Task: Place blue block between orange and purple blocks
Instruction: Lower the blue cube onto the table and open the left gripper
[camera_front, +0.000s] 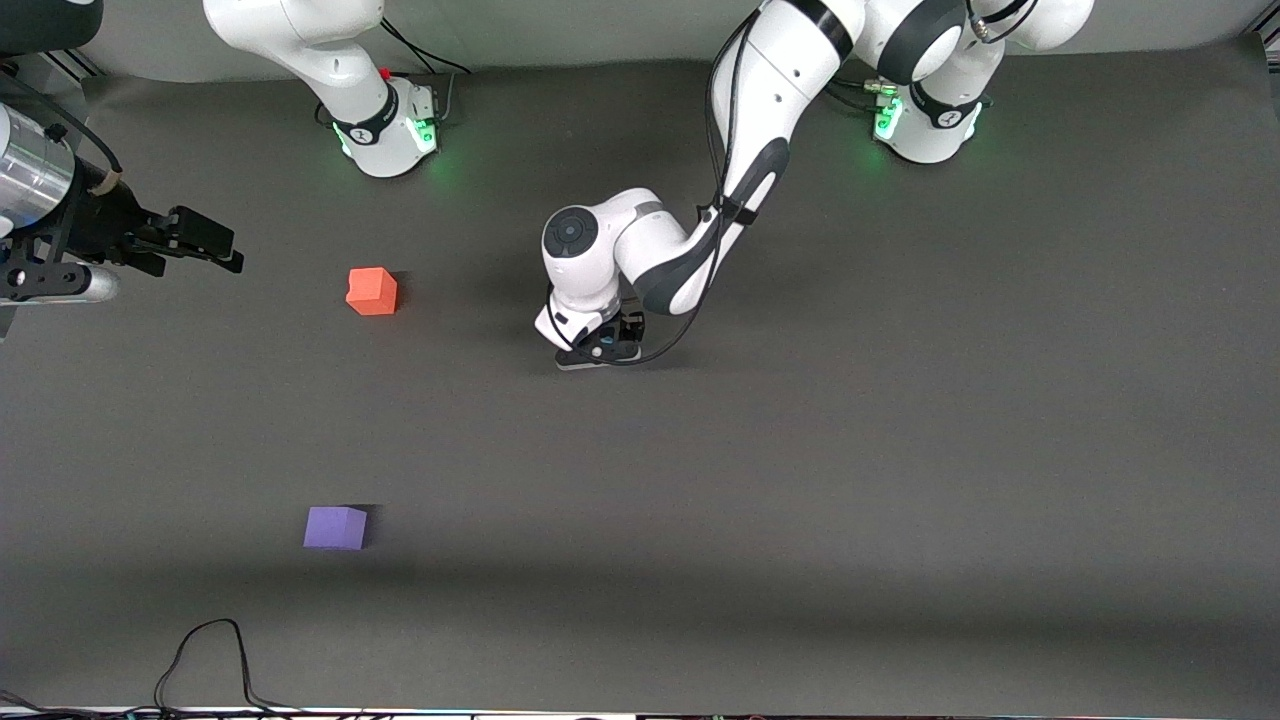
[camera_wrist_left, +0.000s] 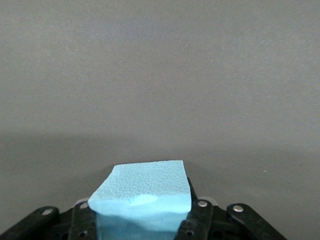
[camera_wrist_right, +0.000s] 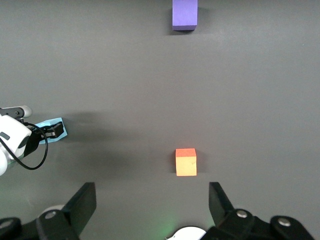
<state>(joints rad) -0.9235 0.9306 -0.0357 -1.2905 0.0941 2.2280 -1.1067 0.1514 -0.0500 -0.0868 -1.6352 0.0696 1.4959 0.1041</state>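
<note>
The blue block (camera_wrist_left: 145, 185) is a light sky-blue cube between the fingers of my left gripper (camera_wrist_left: 142, 220), which is opening. In the front view this gripper (camera_front: 600, 345) hangs low over the middle of the mat, and only a sliver of the blue block (camera_front: 607, 338) shows. The orange block (camera_front: 372, 291) lies toward the right arm's end of the table. The purple block (camera_front: 336, 527) lies nearer the front camera than the orange one. My right gripper (camera_wrist_right: 151, 187) is open and empty, high over the mat by the orange block (camera_wrist_right: 186, 162).
The dark mat (camera_front: 900, 450) covers the whole table. A black cable (camera_front: 205, 650) loops at the mat's edge nearest the front camera. The right arm's white base (camera_front: 385, 130) and the left arm's white base (camera_front: 930, 125) stand at the edge farthest from that camera.
</note>
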